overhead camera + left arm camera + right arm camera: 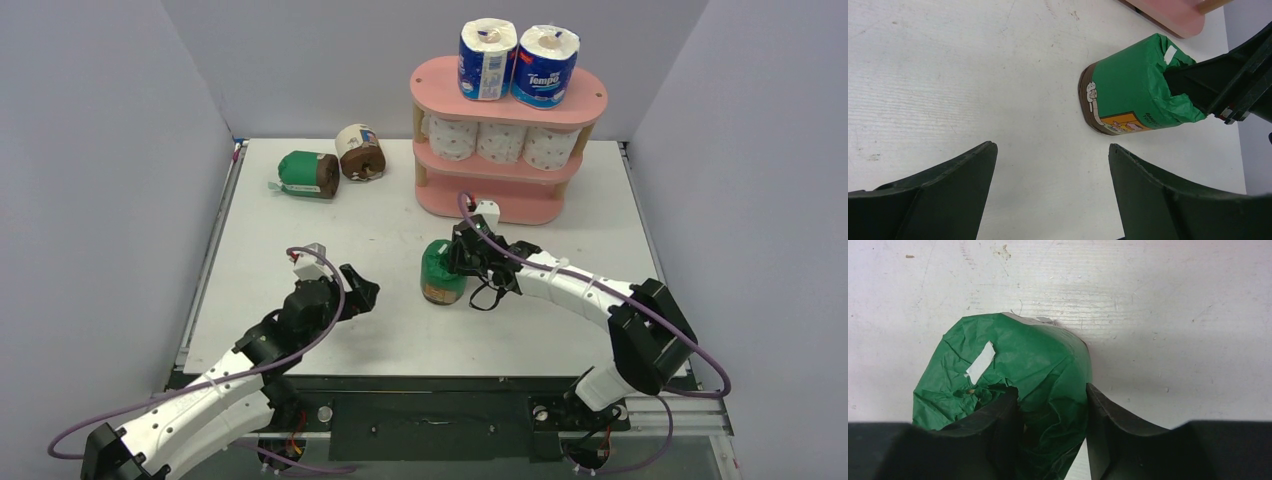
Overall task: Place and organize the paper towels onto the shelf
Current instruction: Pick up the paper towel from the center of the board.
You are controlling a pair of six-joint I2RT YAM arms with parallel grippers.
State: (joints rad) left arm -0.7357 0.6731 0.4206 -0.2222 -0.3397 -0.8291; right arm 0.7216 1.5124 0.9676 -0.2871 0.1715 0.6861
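Eight rolls on my count from the overhead view, and five are on the shelf, which stands at the table's 1 o'clock corner. Two blue-white rolls stand upright side by side on the top board; three pink-dotted white rolls sit in a row on the middle tier, packed shoulder to shoulder.

Over at 11 o'clock, well apart from the rack, two more lie on their sides on the table: the lying green roll, with the cream-wrapped roll just beside it at its 2 o'clock; whether they touch, I cannot tell.

Now the busy one: the upright green roll stands on its brown end near the middle of the table, at about 7 o'clock from the shelf. My right gripper reaches in from the roll's 4 o'clock and is clamped on its top. On the right wrist view, one finger is buried in the crumpled green paper at the crown and the other presses the outside of the wrap; the jaws are narrow, pinching the roll's wall between them. A scrap of white tape shows on the wrap at the finger's 11 o'clock.

My left gripper is at the roll's 8 o'clock, near it and apart; its jaws are spread wide with only bare white tabletop between them, holding nothing; its camera looks across at the roll's printed label.
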